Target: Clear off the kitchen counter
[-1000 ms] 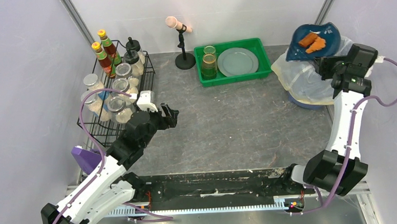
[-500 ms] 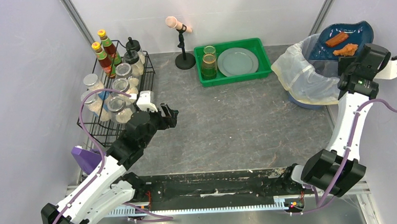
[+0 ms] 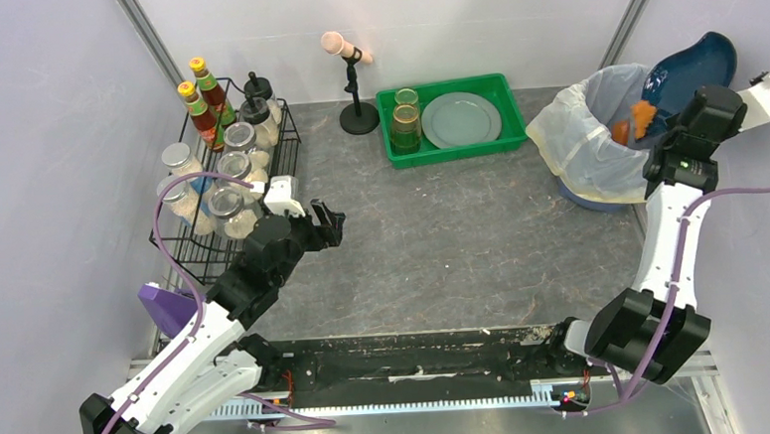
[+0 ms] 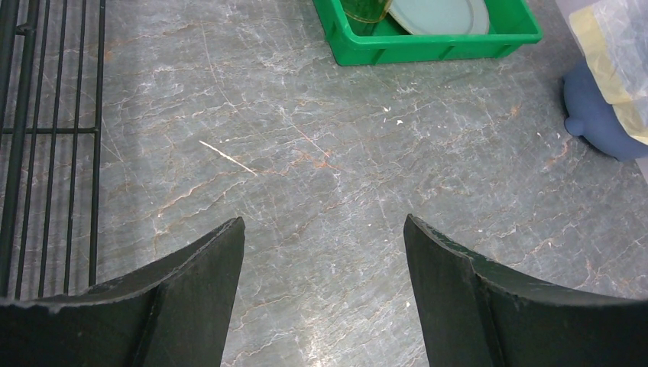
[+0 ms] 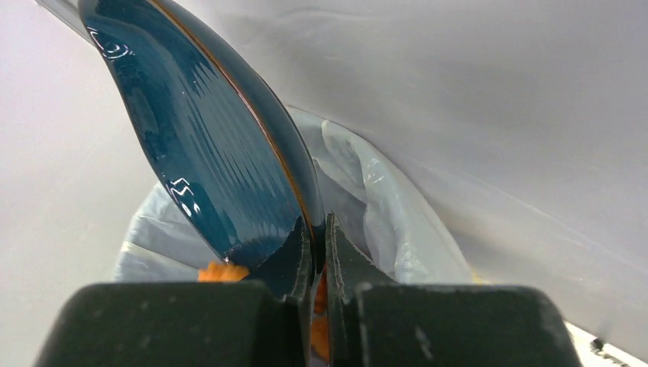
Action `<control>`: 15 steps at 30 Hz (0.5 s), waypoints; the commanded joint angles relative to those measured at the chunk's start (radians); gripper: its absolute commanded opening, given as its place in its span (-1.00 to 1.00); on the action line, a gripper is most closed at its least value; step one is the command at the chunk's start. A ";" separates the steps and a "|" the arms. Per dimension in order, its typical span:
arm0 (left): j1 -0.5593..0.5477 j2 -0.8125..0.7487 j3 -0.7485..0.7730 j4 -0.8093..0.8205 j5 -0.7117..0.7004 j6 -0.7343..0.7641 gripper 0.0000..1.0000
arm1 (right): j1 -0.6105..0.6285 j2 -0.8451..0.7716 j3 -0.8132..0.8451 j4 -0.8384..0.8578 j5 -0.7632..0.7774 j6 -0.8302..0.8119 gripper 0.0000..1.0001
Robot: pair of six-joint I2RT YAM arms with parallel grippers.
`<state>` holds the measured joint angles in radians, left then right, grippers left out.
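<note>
The kitchen counter (image 3: 461, 233) is a dark grey stone-look surface. My right gripper (image 3: 677, 122) is shut on the rim of a dark blue plate (image 3: 687, 66) and holds it tilted steeply over a bin lined with a clear bag (image 3: 581, 137). Orange food pieces (image 3: 637, 119) slide off the plate into the bag. In the right wrist view the plate (image 5: 206, 145) stands on edge between my fingers, with orange food (image 5: 221, 271) at its lower edge. My left gripper (image 3: 327, 223) is open and empty above the counter (image 4: 321, 176), beside the wire rack.
A black wire rack (image 3: 188, 242) with jars and sauce bottles stands at the left. A green tray (image 3: 452, 149) at the back holds two glasses and a grey plate. A small black stand (image 3: 358, 114) is beside it. A purple object (image 3: 167, 306) lies near left.
My right gripper has swung the blue plate rightward and tipped it from flat to steep; the orange food has slid down off it toward the bag. The left arm has not moved.
</note>
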<state>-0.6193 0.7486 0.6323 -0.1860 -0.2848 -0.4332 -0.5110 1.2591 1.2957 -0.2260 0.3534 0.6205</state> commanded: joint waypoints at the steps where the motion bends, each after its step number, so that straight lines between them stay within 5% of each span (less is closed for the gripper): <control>1: -0.002 -0.009 0.001 0.020 -0.013 -0.030 0.63 | 0.044 -0.045 0.001 0.345 0.073 -0.200 -1.00; 9: -0.002 -0.013 -0.003 0.022 -0.013 -0.038 0.63 | 0.075 -0.069 0.002 0.423 0.201 -0.323 -1.00; 15: -0.001 -0.009 -0.002 0.028 -0.008 -0.041 0.63 | 0.111 -0.102 0.061 0.369 0.185 -0.264 -1.00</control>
<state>-0.6193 0.7486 0.6315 -0.1856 -0.2848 -0.4389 -0.4286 1.2377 1.2606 -0.0200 0.5137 0.3187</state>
